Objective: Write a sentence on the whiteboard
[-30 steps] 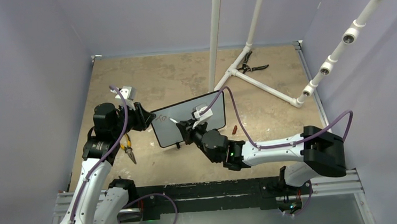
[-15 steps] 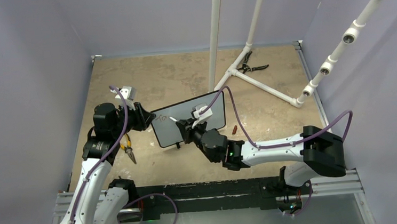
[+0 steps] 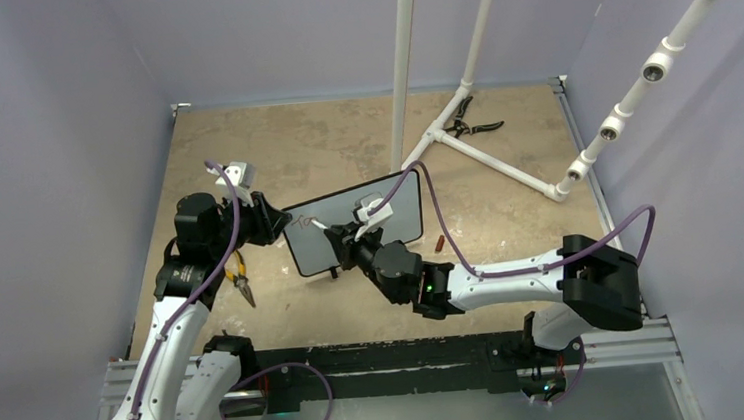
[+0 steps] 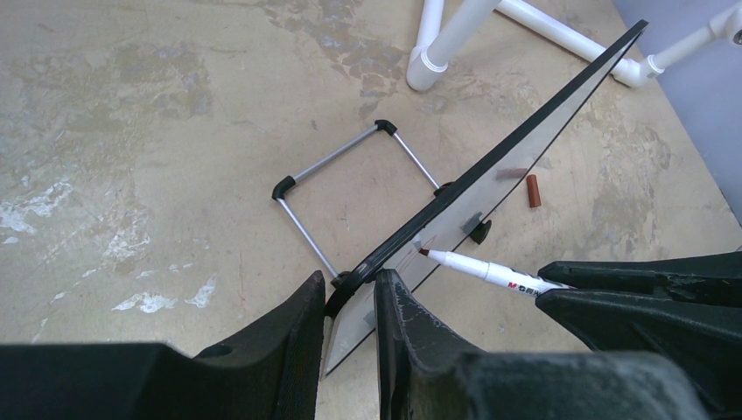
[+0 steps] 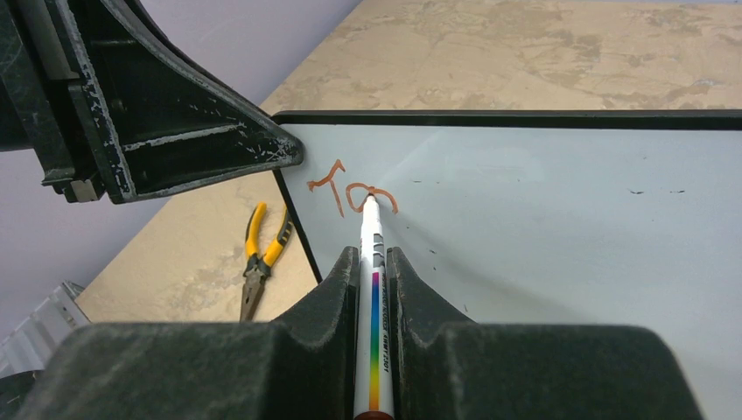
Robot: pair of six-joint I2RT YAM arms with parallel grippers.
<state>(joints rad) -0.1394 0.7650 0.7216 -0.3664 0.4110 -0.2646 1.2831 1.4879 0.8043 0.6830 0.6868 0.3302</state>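
Observation:
The whiteboard (image 3: 368, 215) stands tilted on the table, black-framed, also in the right wrist view (image 5: 542, 219) and edge-on in the left wrist view (image 4: 525, 131). My left gripper (image 4: 350, 302) is shut on its left edge; it also shows in the top view (image 3: 271, 221). My right gripper (image 5: 374, 271) is shut on a white marker (image 5: 373, 262) with a rainbow stripe, seen too in the left wrist view (image 4: 490, 271). The marker's tip touches the board at the end of the red letters "To" (image 5: 350, 192), the start of the sentence, near the top left corner.
Yellow-handled pliers (image 5: 262, 258) lie on the table left of the board (image 3: 241, 275). A small red cap (image 4: 533, 190) lies right of the board (image 3: 440, 243). A white pipe frame (image 3: 483, 146) and black cutters (image 3: 471, 122) stand behind. A wire stand (image 4: 350, 184) props the board.
The marker tip has moved a little left and up on the board, and the right arm has shifted slightly with it. The left arm and the board hold still.

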